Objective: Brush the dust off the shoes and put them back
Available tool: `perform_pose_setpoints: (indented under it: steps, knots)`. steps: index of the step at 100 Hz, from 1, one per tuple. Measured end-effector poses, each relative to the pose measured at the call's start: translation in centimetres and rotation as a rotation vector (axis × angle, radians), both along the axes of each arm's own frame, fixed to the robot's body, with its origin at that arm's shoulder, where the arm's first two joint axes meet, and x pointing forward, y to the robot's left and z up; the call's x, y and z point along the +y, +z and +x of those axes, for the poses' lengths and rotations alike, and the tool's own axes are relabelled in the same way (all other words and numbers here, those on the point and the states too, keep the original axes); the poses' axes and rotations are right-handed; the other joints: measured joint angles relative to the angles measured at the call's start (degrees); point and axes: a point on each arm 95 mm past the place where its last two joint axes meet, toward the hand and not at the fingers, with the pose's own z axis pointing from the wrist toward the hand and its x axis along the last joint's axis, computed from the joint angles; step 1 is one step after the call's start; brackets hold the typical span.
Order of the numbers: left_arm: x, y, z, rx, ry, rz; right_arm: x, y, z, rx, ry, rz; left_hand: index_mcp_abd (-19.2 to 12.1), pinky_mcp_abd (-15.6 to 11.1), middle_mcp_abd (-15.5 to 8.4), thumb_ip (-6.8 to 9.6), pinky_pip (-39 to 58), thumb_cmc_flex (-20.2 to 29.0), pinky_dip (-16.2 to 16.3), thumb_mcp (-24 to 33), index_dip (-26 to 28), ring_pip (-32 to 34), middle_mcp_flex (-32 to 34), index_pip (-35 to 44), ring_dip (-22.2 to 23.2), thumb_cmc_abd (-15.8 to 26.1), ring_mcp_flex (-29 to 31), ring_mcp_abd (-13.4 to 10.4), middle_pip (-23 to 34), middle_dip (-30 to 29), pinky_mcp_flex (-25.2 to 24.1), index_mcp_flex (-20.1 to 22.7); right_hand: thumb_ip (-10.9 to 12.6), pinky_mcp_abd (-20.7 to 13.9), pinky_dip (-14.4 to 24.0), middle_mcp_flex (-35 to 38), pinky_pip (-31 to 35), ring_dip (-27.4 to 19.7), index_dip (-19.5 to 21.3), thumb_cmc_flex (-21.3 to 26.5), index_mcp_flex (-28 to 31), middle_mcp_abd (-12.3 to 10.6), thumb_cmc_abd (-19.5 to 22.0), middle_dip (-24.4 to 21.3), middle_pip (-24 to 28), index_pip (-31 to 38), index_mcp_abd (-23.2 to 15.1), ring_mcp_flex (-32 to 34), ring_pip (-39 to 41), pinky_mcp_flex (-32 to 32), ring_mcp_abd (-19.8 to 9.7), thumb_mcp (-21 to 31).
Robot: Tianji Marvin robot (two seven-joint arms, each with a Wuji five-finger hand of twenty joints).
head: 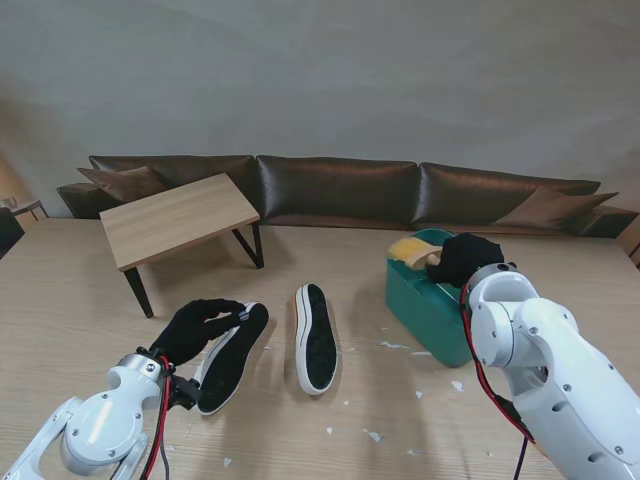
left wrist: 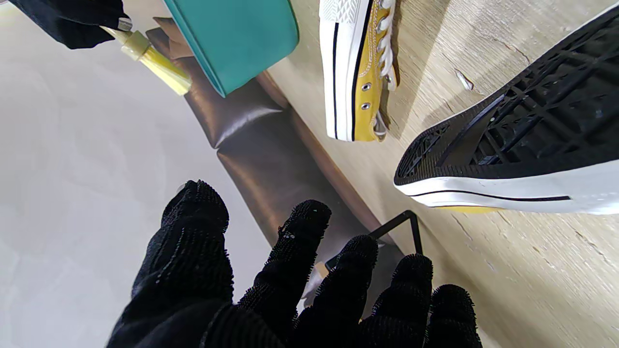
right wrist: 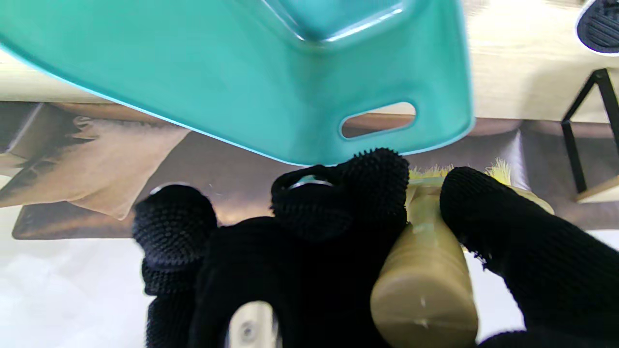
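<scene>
Shoes lie on the counter (head: pixel 80 300) between my two arms: the left shoe (head: pixel 232 357) is tipped with its black sole up, and the right shoe (head: pixel 316 338) lies just beside it, also sole up, yellow canvas showing in the left wrist view. My left robot hand (head: pixel 196 327) sits at the left shoe's farther end; from the stand view I cannot tell whether it touches. In the wrist view its fingers (left wrist: pixel 300 241) are spread apart with nothing between them.

My right robot hand (head: pixel 466 257) is over the green bin (head: pixel 425 305) on the right side of the counter, fingers clamped around the wooden handle of the brush (right wrist: pixel 425 270), whose yellow bristles poke out past the fingertips. Small white scraps (head: pixel 372 435) are scattered on the counter nearer to me than the shoes.
</scene>
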Motion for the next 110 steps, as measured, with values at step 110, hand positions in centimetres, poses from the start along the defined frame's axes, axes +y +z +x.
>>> perform_pose_setpoints:
  steps: [110]
  knots:
    - [0.0,-0.3,0.0,0.016,-0.001,0.019,-0.8,-5.3,5.3,0.269,-0.047,-0.246,0.0,0.0,0.0,0.00,0.0,0.0,0.0,0.0,0.0,0.0,0.0,0.0,0.0,0.1,0.0,0.0,0.0,0.0,0.0,0.0,0.1,-5.9,-2.1,-0.1,-9.0,-6.6,-1.7,-4.1,-2.5,-4.1,7.0,0.1,-11.7,-5.9,-4.7,-0.1,-12.0,0.0,-4.6,-6.7]
